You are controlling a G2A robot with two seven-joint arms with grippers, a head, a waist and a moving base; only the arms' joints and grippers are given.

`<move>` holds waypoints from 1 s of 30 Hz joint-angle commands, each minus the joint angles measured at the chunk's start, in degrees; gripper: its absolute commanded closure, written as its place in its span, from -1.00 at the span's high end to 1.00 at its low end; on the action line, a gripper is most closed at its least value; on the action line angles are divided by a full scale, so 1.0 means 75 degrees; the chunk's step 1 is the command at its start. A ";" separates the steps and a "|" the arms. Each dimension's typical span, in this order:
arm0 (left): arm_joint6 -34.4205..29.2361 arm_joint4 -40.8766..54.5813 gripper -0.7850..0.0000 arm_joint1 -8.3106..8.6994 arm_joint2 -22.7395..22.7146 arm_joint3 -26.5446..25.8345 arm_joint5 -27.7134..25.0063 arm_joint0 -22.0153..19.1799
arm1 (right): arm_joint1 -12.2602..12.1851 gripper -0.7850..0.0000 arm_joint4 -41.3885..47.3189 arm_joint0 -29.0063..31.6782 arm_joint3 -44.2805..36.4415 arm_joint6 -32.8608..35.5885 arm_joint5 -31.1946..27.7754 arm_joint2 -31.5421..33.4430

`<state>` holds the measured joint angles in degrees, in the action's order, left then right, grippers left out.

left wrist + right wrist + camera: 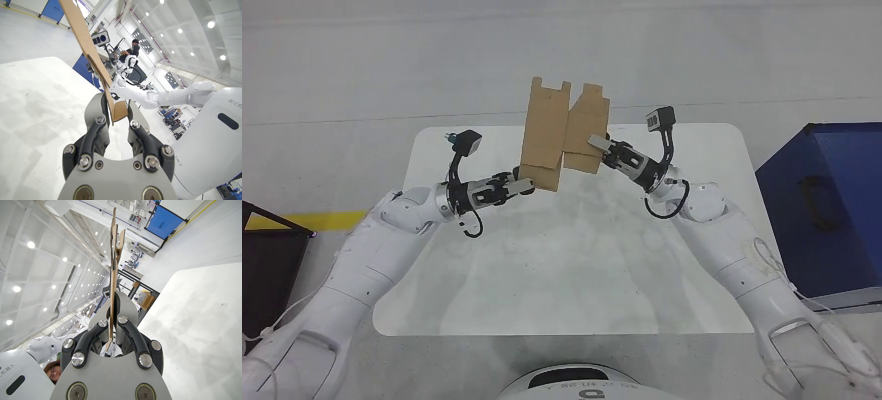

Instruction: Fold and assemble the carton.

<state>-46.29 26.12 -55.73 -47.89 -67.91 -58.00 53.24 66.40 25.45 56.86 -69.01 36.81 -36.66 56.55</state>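
Carton (547, 135), flattened brown cardboard, hangs upright in the air above the far side of the white bench (572, 270) in the top view. Left tool (525, 184) is closing around its lower corner; right tool (597, 148) pinches the edge of the opposite panel.

Left wrist view: left tool (116, 106) still partly open around a folded corner, sheet rising away edge-on.

Right wrist view: right tool (113, 302) clamped on a thin edge, layers fanning slightly above.

Judgement: light, stiff across panels, bends readily at creases, dents if squeezed hard. Best gripped on panel edges clear of fold lines, so flaps swing free.
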 commanded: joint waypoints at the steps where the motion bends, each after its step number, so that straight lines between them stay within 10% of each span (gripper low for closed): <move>1: 0.0000 0.0050 -1.00 -0.0019 0.0048 0.0079 0.0000 -0.0047 | 0.0012 -1.00 -0.0092 -0.0005 0.0012 0.0007 -0.0027 0.0007; 3: 0.0000 0.0061 -1.00 -0.0035 0.0100 0.0136 0.0000 -0.0097 | 0.0025 -1.00 -0.0177 -0.0003 0.0013 0.0002 -0.0054 0.0014; 5: 0.0000 0.0050 -1.00 -0.0045 0.0139 0.0191 0.0000 -0.0137 | 0.0037 -0.40 -0.0206 0.0009 0.0009 -0.0031 -0.0097 0.0031; 14: 0.0000 -0.0300 -1.00 -0.0091 0.0169 0.0313 0.0000 -0.0256 | 0.0074 0.76 -0.0279 0.0116 -0.0064 -0.0078 -0.0297 0.0183; 30: 0.1039 -0.3650 -1.00 -0.0094 -0.0549 0.0116 0.0090 -0.0024 | 0.0136 1.00 -0.1251 0.0281 -0.0236 -0.0846 0.0008 0.0368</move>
<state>-40.13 2.73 -56.41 -51.65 -66.80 -57.81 52.85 67.36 16.61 58.95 -70.58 30.69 -36.75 59.50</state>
